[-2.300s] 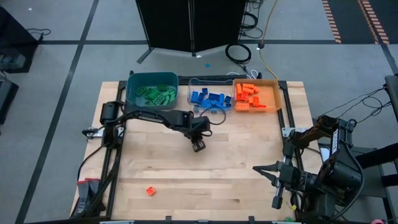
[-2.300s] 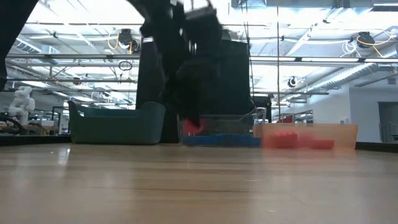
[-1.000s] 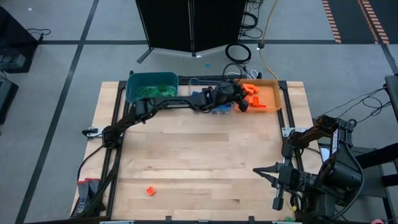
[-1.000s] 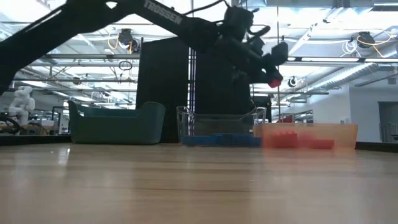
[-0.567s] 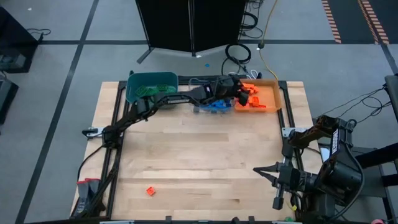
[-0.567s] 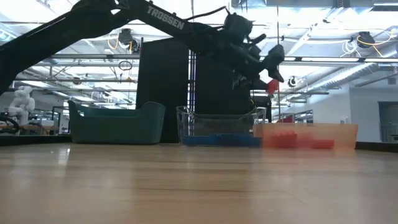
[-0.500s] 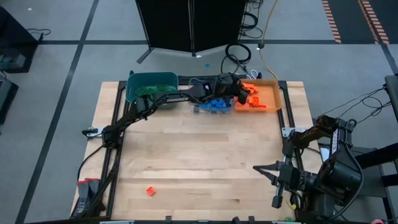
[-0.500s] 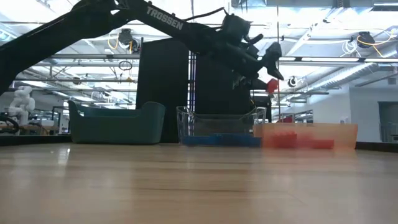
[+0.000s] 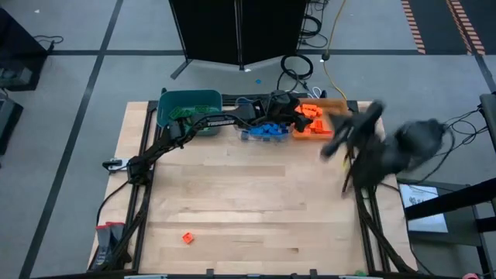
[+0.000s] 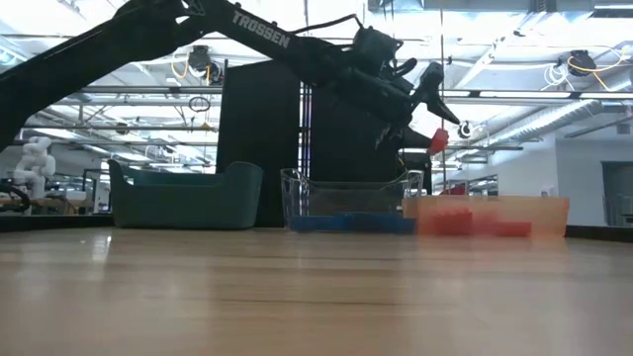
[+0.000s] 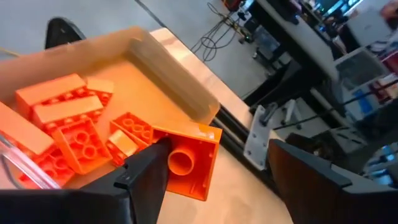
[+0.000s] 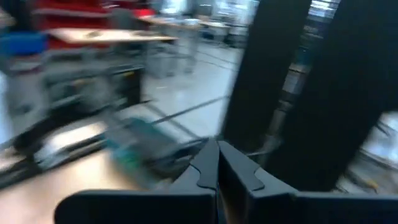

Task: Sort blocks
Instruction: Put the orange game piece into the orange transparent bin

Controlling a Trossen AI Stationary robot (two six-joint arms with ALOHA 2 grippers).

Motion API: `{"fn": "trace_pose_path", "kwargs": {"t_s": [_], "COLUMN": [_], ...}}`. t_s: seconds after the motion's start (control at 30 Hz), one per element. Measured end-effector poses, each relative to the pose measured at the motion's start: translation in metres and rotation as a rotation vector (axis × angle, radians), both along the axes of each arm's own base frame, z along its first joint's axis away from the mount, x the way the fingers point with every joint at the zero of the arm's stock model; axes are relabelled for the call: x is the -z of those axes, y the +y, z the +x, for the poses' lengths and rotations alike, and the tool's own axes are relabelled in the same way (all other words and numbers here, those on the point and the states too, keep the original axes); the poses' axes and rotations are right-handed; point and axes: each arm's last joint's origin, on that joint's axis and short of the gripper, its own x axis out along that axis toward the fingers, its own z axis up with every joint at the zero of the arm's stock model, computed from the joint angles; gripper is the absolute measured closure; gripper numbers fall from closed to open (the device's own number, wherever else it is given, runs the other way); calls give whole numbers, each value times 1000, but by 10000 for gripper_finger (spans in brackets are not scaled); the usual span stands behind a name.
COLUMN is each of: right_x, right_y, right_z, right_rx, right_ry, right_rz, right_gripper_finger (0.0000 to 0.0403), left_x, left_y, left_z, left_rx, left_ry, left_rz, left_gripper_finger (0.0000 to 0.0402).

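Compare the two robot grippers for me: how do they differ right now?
The left gripper reaches over the orange plastic bin with fingers spread, an orange studded brick against one finger. The right gripper has its fingers pressed together, holds nothing, and is moving high above the table's right side. Both are dark and two-fingered.

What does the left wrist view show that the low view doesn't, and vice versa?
Left wrist only: the studded tops of the orange blocks lying inside the orange bin, and the hollow underside of the orange block at the left end effector, whose fingers stand apart.
Low only: the teal bin, the whole clear bin, and the left arm reaching across above them.
Both: that block above the orange bin.
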Motion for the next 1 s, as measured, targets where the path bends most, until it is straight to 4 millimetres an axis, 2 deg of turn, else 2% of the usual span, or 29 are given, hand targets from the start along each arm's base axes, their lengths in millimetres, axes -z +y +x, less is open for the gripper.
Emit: {"fn": "trace_pose_path", "kwargs": {"t_s": [0.1, 0.17, 0.27, 0.33, 0.43, 0.67, 0.77, 1.0], "right_x": [-16, -16, 2, 22, 58, 137, 156, 168], "right_y": [-53, -78, -94, -96, -95, -93, -92, -97], "right_z": [-42, -77, -115, -122, -116, -85, -71, -49], "right_rx": [135, 193, 224, 233, 282, 407, 387, 230], "right_ry": [-128, -229, -302, -296, -245, -74, -47, 58], "right_rz": [116, 231, 339, 386, 408, 432, 416, 430], "right_gripper_finger": [403, 403, 403, 403, 403, 403, 403, 403], "left_x": [0, -1, -6, -7, -9, -17, -18, -17], "left_y": [2, 7, 17, 24, 33, 36, 33, 27], "left_z": [-1, -2, -4, -6, -9, -8, -7, -4], "left_rx": [-19, -46, -106, -165, -252, -297, -306, -330], "left_ry": [-12, -30, -97, -136, -187, -297, -315, -328], "left_rz": [-62, -120, -239, -361, -533, -662, -712, -839], "left_gripper_finger": [134, 134, 134, 134, 134, 134, 134, 135]}}
